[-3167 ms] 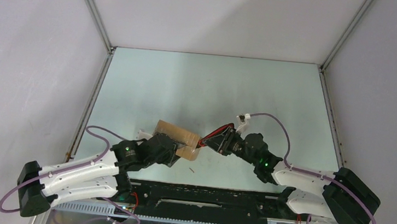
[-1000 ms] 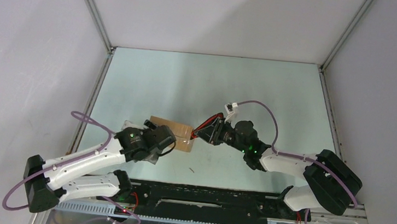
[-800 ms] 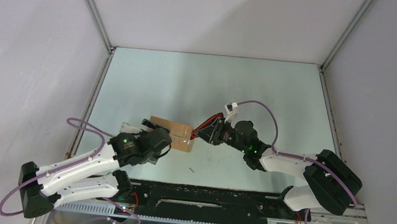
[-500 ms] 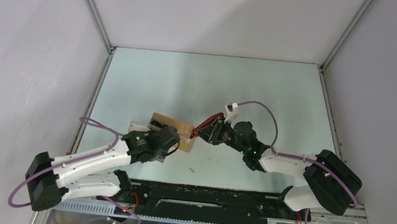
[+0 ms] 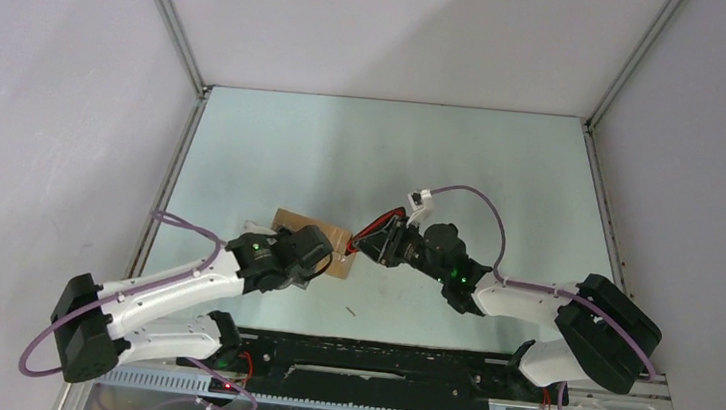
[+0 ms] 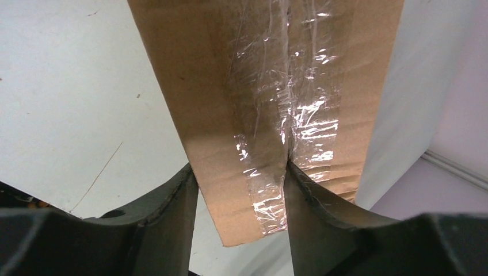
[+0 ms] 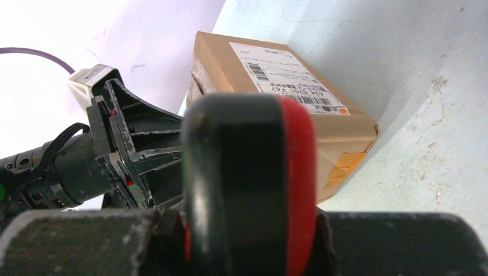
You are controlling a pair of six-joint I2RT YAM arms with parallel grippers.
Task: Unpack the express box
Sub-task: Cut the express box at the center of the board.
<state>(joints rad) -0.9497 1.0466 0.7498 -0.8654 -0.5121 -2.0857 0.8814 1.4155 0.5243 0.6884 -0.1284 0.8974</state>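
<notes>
The express box (image 5: 334, 234), brown cardboard with clear tape, lies on the table between the two arms. In the left wrist view its taped top (image 6: 259, 86) runs down the middle of the frame. My left gripper (image 6: 239, 167) has closed on it from above: one finger presses the cardboard's left edge, the other sits at the taped seam. In the right wrist view the box's white label (image 7: 282, 75) is visible. My right gripper (image 5: 390, 243) is shut on a red-and-black utility knife (image 7: 250, 184), held just right of the box with its tip towards the box's end.
The pale green table (image 5: 384, 157) is walled by white panels on three sides. A black rail (image 5: 374, 357) runs along the near edge between the arm bases. A purple cable (image 5: 470, 200) loops over the right wrist.
My left gripper shifted a little at the box, its fingers now closed against the cardboard. The right arm and knife have moved a little.
</notes>
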